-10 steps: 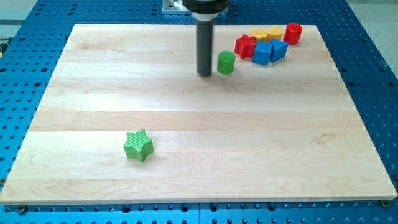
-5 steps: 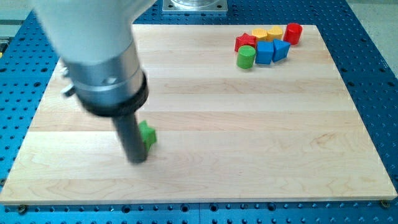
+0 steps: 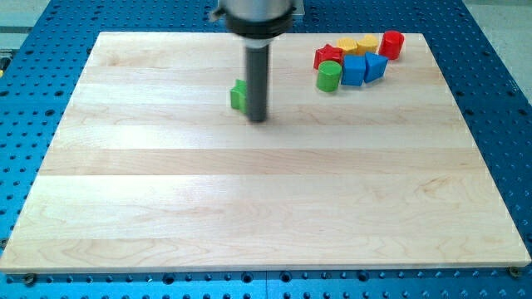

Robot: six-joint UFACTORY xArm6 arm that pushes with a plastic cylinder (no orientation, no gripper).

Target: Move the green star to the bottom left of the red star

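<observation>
Camera view shows the green star (image 3: 239,95) mostly hidden behind my rod, only its left edge showing, well to the left of the red star (image 3: 327,57) and slightly below it. My tip (image 3: 258,118) sits against the green star's near side, a little to the right. I have no claw, nothing held. Pushing rightward would, I judge, require rounding to its left. A green cylinder (image 3: 329,76) already sits just below the red star.
</observation>
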